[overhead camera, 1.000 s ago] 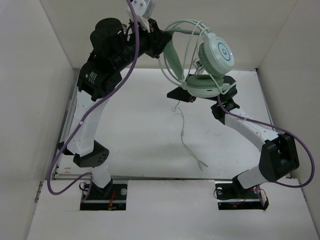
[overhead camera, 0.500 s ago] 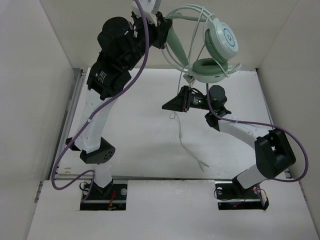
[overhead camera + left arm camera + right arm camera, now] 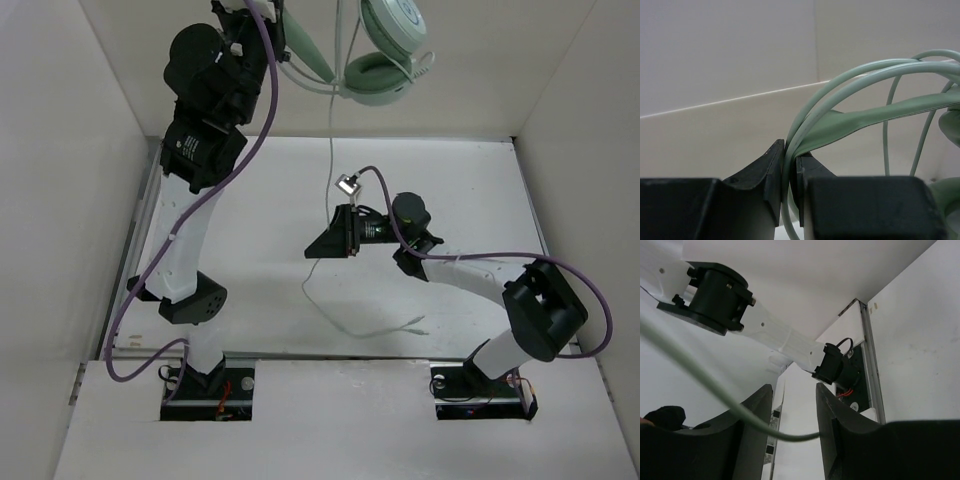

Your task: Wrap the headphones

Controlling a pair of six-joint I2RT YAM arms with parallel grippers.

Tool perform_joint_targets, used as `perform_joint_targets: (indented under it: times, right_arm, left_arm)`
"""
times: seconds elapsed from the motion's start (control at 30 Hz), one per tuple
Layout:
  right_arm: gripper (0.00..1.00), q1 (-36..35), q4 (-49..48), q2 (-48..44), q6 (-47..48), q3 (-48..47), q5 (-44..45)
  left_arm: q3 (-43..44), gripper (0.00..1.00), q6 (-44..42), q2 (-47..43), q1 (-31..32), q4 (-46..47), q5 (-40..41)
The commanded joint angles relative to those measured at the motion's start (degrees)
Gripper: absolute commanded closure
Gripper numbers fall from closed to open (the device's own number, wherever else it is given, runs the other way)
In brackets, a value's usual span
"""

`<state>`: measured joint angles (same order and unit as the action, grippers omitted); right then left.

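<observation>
White walls box in a white table (image 3: 250, 260). High above it, the left end effector (image 3: 790, 165) is clamped shut on the headband (image 3: 860, 120), pinching the flat strap and the thin wire hoops together right at the jaw tips. The headphones (image 3: 385, 45) hang from that grip at the far top of the overhead view, well clear of the table. Lower and nearer, the right end effector (image 3: 794, 405) has its jaws apart, and the cord (image 3: 331, 165) runs loosely through the gap without being pinched.

The step in hand looks like gathering slack cord to wind it onto the headphones. Done well, the right end effector would close only lightly, so the cord can slide as it is led up and around the band. The pull should stay gentle, because the left grip sits at the very tips and a tug could drag the band out. The tail on the table may snag as it lifts.

The headphones are pale mint green, with round padded earcups (image 3: 372, 78) stacked one over the other. The cord drops straight from them to the right end effector, then curves across the table to its free end (image 3: 412, 325) near the right arm.
</observation>
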<state>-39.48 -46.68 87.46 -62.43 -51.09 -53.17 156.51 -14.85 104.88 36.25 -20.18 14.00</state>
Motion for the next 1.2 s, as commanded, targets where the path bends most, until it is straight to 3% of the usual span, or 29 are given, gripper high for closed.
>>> perform_joint_targets:
  times: [0.0,0.07,0.2,0.43,0.47,0.67,0.83,0.9,1.17]
  right_arm:
    - [0.55,-0.7,-2.3,-1.0,1.5,0.0,-0.5]
    - [0.62,-1.1,-2.2,-1.3,2.6,0.1,-1.0]
    - [1.0,-1.5,0.3,-2.8,7.5,-1.9,-3.6]
    - [1.0,2.6,29.8,-10.0,27.8,-12.8,-4.1]
    - [1.0,4.1,38.5,-11.6,34.6,-16.5,-2.8]
    - [1.0,6.6,64.2,-15.2,60.2,-30.2,7.3]
    - [1.0,10.8,67.3,-15.2,62.6,-37.3,9.0]
    - [1.0,10.9,67.7,-15.1,62.2,-37.7,8.9]
    - [1.0,6.9,67.7,-15.0,61.6,-34.2,8.1]
  left_arm:
    - [2.2,1.0,-1.8,-2.1,-2.1,12.0,6.2]
    - [0.9,1.0,-2.7,-2.4,-3.3,12.7,7.6]
    - [-1.3,1.0,-5.9,-2.6,-4.1,14.0,10.0]
    - [-12.7,1.0,-14.8,-4.9,-4.3,20.3,13.9]
    - [-15.8,1.0,-16.2,-5.7,-4.4,21.3,14.5]
    - [-28.3,1.0,-19.0,-9.3,-4.3,22.9,16.1]
    - [-42.0,1.0,-18.7,-13.0,-3.3,23.4,16.1]
    - [-43.6,1.0,-17.0,-13.2,-2.5,23.1,16.7]
    - [-23.9,1.0,-7.7,-5.7,-2.8,11.7,17.4]
